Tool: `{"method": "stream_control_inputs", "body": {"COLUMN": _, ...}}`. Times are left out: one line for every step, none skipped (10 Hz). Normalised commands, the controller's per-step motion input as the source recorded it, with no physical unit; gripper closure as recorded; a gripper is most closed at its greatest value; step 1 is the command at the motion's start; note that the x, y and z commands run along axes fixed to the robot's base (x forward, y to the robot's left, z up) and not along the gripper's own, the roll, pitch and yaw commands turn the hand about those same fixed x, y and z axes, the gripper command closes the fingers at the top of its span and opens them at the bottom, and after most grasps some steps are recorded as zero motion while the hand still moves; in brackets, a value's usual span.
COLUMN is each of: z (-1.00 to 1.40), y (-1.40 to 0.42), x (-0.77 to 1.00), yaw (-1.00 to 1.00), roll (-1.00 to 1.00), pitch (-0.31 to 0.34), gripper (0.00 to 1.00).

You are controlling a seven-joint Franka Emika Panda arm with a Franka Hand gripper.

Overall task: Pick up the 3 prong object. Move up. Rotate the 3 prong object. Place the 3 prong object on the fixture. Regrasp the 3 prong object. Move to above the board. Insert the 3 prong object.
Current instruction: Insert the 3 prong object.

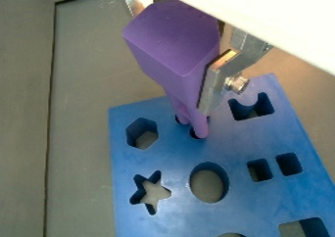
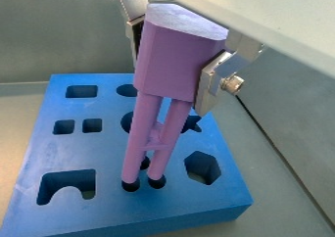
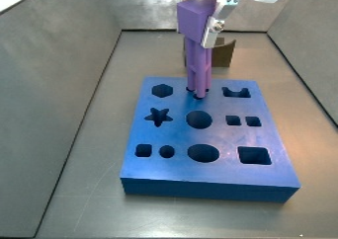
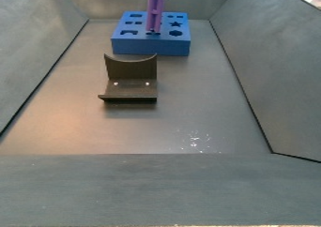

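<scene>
The light-purple 3 prong object (image 1: 170, 45) (image 2: 177, 60) stands upright with its blocky base up and its prongs pointing down. My gripper (image 1: 177, 47) (image 2: 174, 47) is shut on that base, a silver finger (image 2: 216, 74) on each side. The prong tips meet small round holes near the edge of the blue board (image 1: 256, 197) (image 2: 112, 158); how deep they sit cannot be told. In both side views the 3 prong object (image 3: 197, 50) (image 4: 154, 7) rises over the board (image 3: 205, 184) (image 4: 175, 49). The dark fixture (image 3: 226, 51) (image 4: 129, 81) stands apart on the floor.
The board's other cut-outs show: a star (image 1: 155, 190), a hexagon (image 1: 141, 133), an oval (image 3: 201, 154) and squares (image 3: 242, 119). Sloped grey walls (image 4: 38, 71) enclose the floor on all sides.
</scene>
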Motion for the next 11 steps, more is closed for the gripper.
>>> {"method": "stream_control_inputs", "body": {"z": -0.04, "y": 0.02, "x": 0.0, "yaw": -0.18, "roll": 0.0, "pitch": 0.176, "gripper": 1.0}}
{"method": "stream_control_inputs", "body": {"z": -0.07, "y": 0.01, "x": 0.0, "yaw": -0.12, "roll": 0.0, "pitch": 0.169, "gripper": 1.0}}
{"method": "stream_control_inputs", "body": {"z": -0.1, "y": 0.04, "x": 0.0, "yaw": -0.1, "roll": 0.0, "pitch": 0.146, "gripper": 1.0}}
{"method": "stream_control_inputs", "body": {"z": -0.1, "y": 0.0, "x": 0.0, "yaw": -0.08, "roll": 0.0, "pitch": 0.149, "gripper": 1.0}}
{"method": "stream_control_inputs", "body": {"z": -0.11, "y": 0.0, "x": 0.0, "yaw": -0.07, "roll": 0.0, "pitch": 0.131, "gripper": 1.0}}
{"method": "stream_control_inputs", "body": {"z": -0.12, "y": 0.0, "x": 0.0, "yaw": -0.06, "roll": 0.0, "pitch": 0.131, "gripper": 1.0}}
{"method": "stream_control_inputs", "body": {"z": -0.11, "y": 0.0, "x": 0.02, "yaw": -0.05, "roll": 0.0, "pitch": 0.13, "gripper": 1.0}}
{"method": "stream_control_inputs", "body": {"z": -0.1, "y": 0.0, "x": 0.07, "yaw": -0.06, "roll": 0.0, "pitch": 0.14, "gripper": 1.0}}
{"method": "stream_control_inputs", "body": {"z": -0.06, "y": 0.0, "x": 0.17, "yaw": -0.08, "roll": -0.01, "pitch": 0.137, "gripper": 1.0}}
{"method": "stream_control_inputs", "body": {"z": -0.05, "y": 0.04, "x": 0.18, "yaw": -0.1, "roll": -0.02, "pitch": 0.134, "gripper": 1.0}}
{"method": "stream_control_inputs", "body": {"z": -0.04, "y": 0.03, "x": 0.13, "yaw": -0.1, "roll": -0.02, "pitch": 0.121, "gripper": 1.0}}
